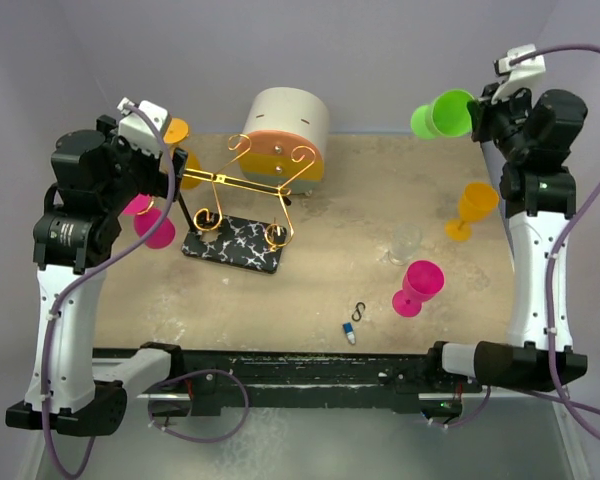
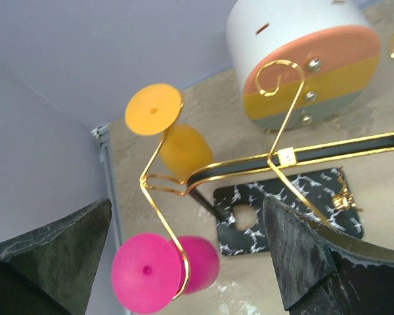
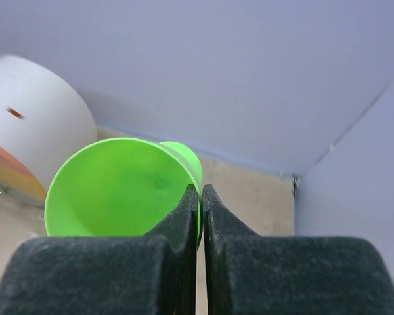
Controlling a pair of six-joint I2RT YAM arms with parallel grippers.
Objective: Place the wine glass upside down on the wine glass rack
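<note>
We see the right claw raised in the far right corner, its jaws pinched together on the rim of the green wine glass, which lies tilted on its side in the air with its mouth toward the claw. The back wall and the side wall stand close behind it, near the far right edge of the table. The wine glass rack stands well apart on the left half of the table, its black veined base near the middle and its gold arms spreading left and far. The round cream drawer box sits just behind the rack's far curled hooks. Our left claw hangs wide apart and holds nothing, just beside the rack's left arm, where an orange glass and a pink glass hang upside down close to the left wall. Between the rack's base and the right side a band of bare table shows. Farther right stand a clear glass, a second pink glass and a second orange glass. A small black hook lies near the table's near edge.
</note>
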